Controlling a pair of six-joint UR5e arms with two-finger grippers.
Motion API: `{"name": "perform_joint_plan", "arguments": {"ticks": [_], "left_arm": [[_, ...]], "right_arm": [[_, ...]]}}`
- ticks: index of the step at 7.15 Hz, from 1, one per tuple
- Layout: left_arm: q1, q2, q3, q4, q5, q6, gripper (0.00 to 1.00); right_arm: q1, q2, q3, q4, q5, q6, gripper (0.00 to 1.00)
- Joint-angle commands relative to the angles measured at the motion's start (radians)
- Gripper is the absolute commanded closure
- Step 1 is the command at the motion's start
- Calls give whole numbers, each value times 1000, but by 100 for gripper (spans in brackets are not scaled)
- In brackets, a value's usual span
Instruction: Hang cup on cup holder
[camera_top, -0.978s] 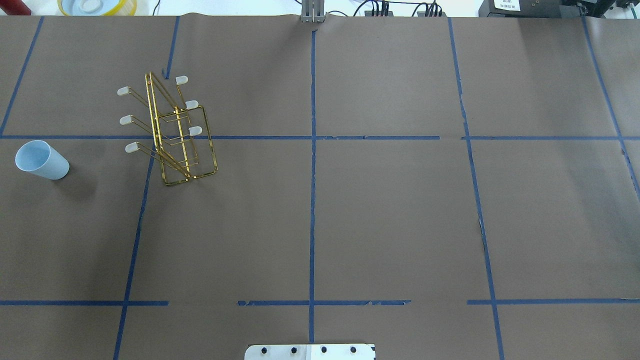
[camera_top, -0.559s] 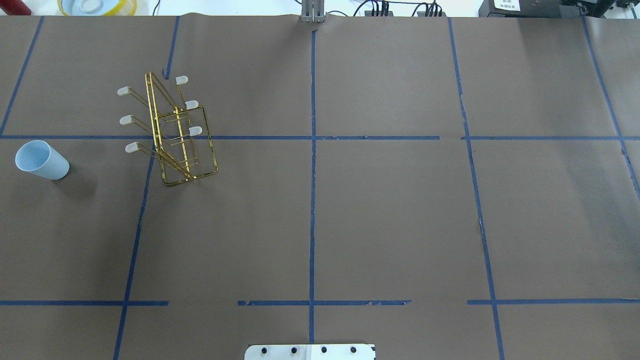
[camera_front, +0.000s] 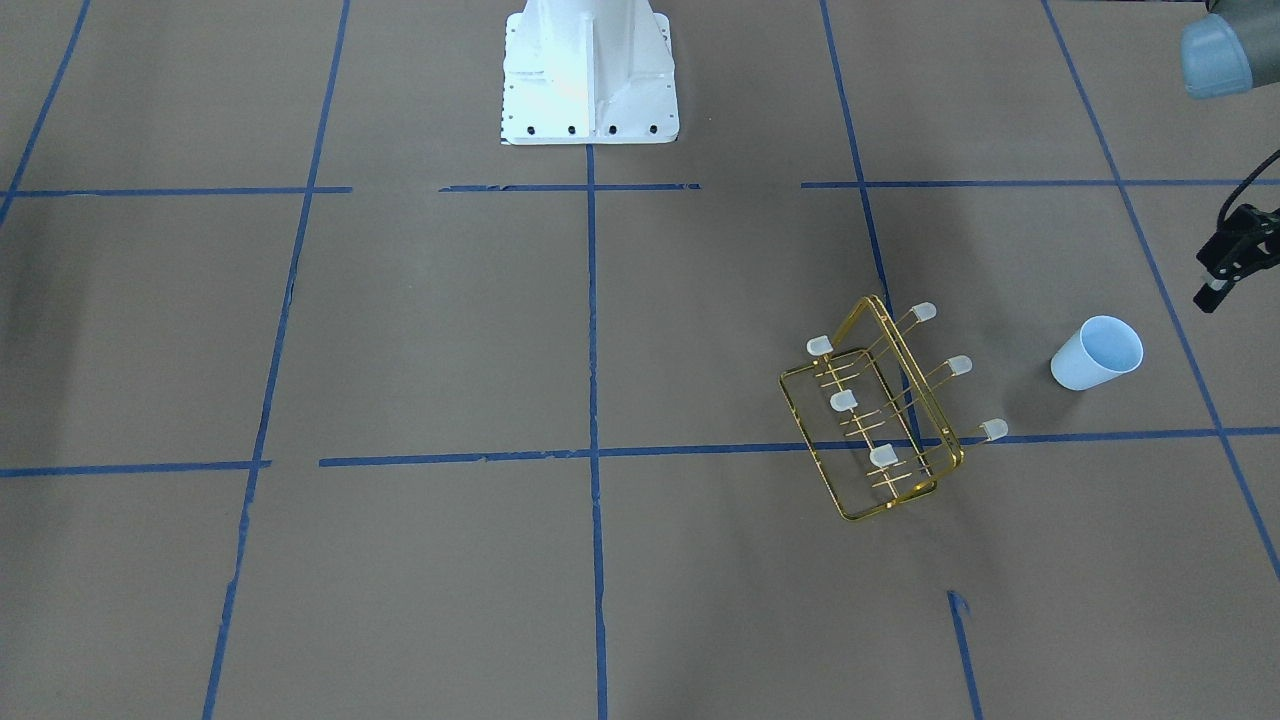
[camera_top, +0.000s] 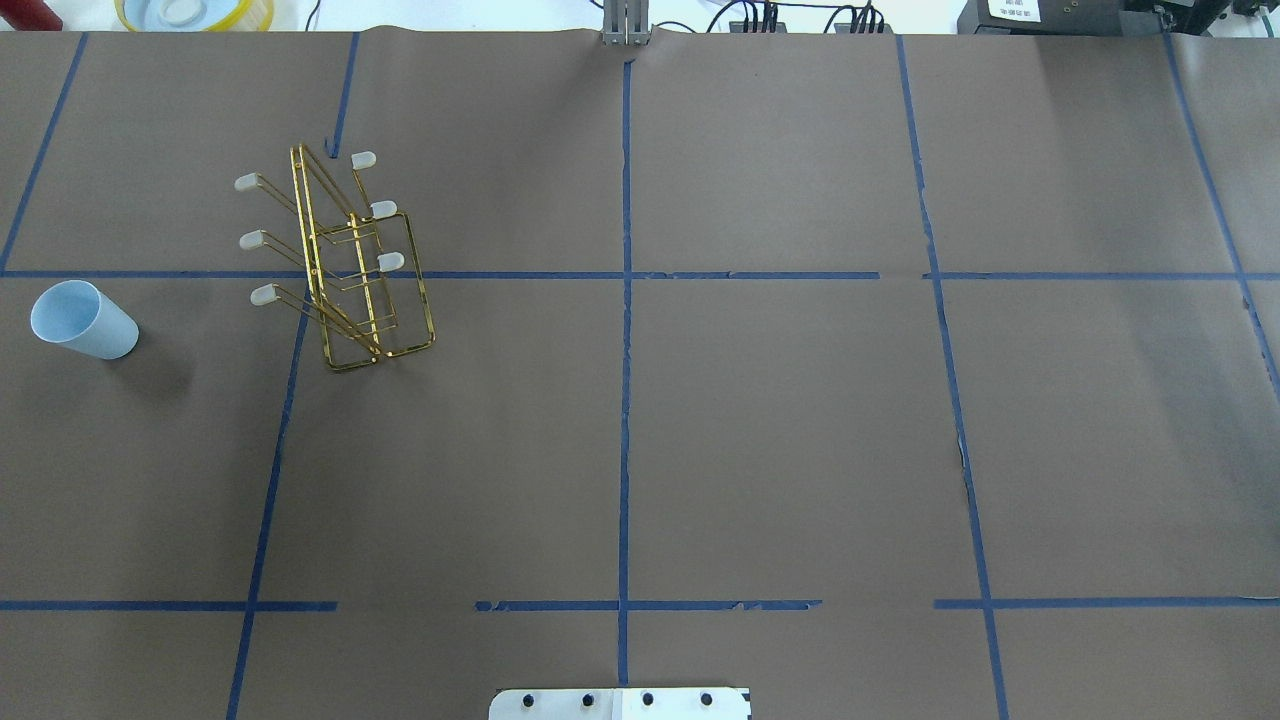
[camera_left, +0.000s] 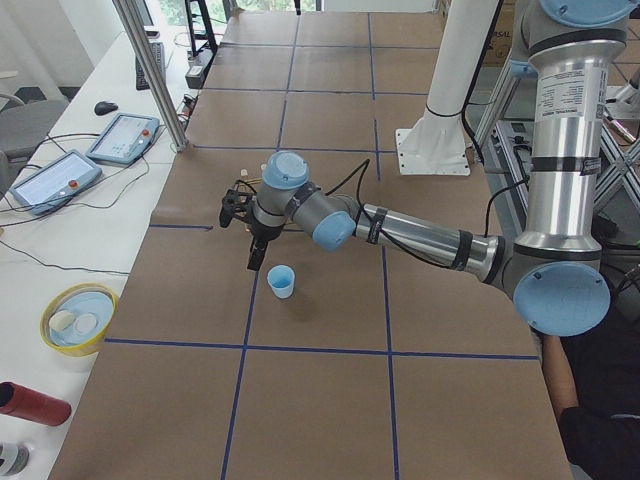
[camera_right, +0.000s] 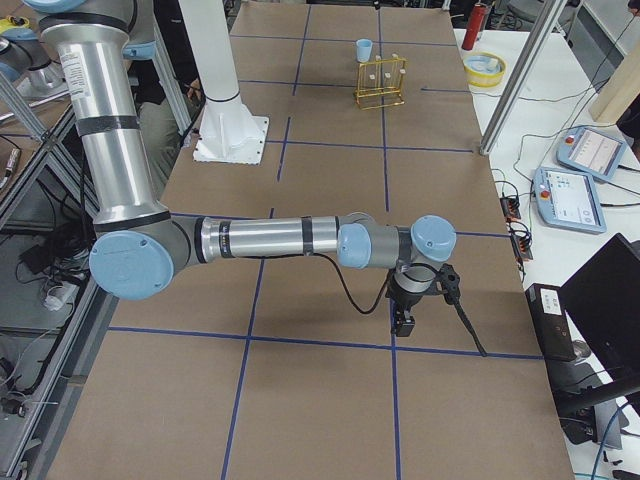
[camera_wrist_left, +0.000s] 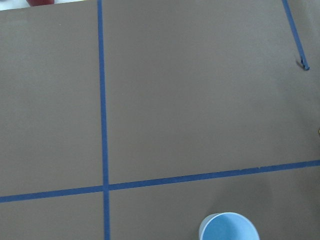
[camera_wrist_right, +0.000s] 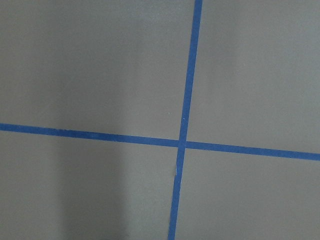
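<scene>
- Just off the tip of the left gripper (camera_left: 245, 238), on its side toward the robot's right, the cup (camera_left: 282, 282) stands upright on the counter (camera_left: 330, 400). Its open rim faces up and it touches nothing else.
- From that gripper's wrist camera the cup shows only at the bottom edge, its pale blue rim partly cut off. A crossing of blue tape lines (camera_wrist_left: 104, 188) lies on the brown paper beyond it.
- Beyond the cup from the left gripper, further toward the robot's right and well apart from the cup, the cup holder (camera_top: 350, 265) stands on its rectangular gold wire base. Six white-capped prongs (camera_top: 246, 182) stick out, three to each side, all of them bare.
- Near the cup but not touching it, the left gripper hangs above the counter. Only part of it shows at the edge of the front-facing view, and its jaws are wide open.
- Far from both, at the counter's opposite end, the right gripper (camera_right: 432, 322) hovers over another tape crossing. It shows only in a side view, and its jaws are wide open.
- Between the two arms, at the counter's near edge, sits the white robot base (camera_front: 590, 75).
- Past the counter's far edge, on the left gripper's side, sits a yellow-rimmed bowl (camera_top: 195, 12).
</scene>
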Motion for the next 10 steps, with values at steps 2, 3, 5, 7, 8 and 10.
{"name": "perform_joint_plan", "arguments": {"ticks": [2,3,5,7,8,10], "left_arm": [[195,122,-60,-312,343,-202,0],[260,173,-60,-415,442,-267,0],[382,264,-51,-602,653,-374,0],[467,321,-31,-713,818,-423,0],[496,333,4,-768,876,-442,0],[567,335,96,-865,1023,-482,0]], "right_arm": [[0,0,0,0,0,0,0],[0,0,0,0,0,1,0],[0,0,0,0,0,0,0],[0,0,0,0,0,0,0],[0,0,0,0,0,0,0],[0,0,0,0,0,0,0]]}}
